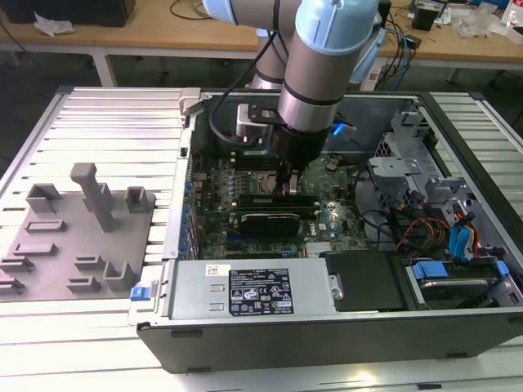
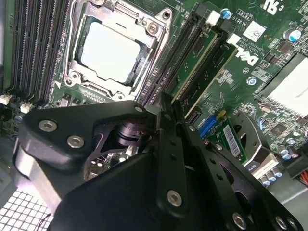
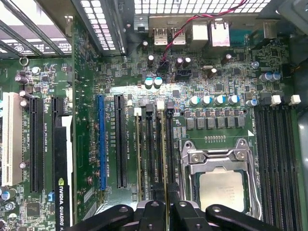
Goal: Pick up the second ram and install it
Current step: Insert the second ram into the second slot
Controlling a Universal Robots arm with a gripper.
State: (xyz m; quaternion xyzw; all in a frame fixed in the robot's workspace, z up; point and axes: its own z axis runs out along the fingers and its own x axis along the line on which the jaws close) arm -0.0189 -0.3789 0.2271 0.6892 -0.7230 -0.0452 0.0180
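One arm reaches down into the open computer case [image 1: 458, 318] on the bench, its gripper [image 3: 166, 211] lowered over the memory slots beside the processor socket [image 3: 219, 180]. Fingers are clamped on the second ram [image 3: 166, 159], which stands on edge, lined up along a slot, apparently so it can be pressed home. Another stick [image 3: 139, 154] already sits in a neighbouring slot. Alongside the case lies the grey fixture [image 1: 90, 233].
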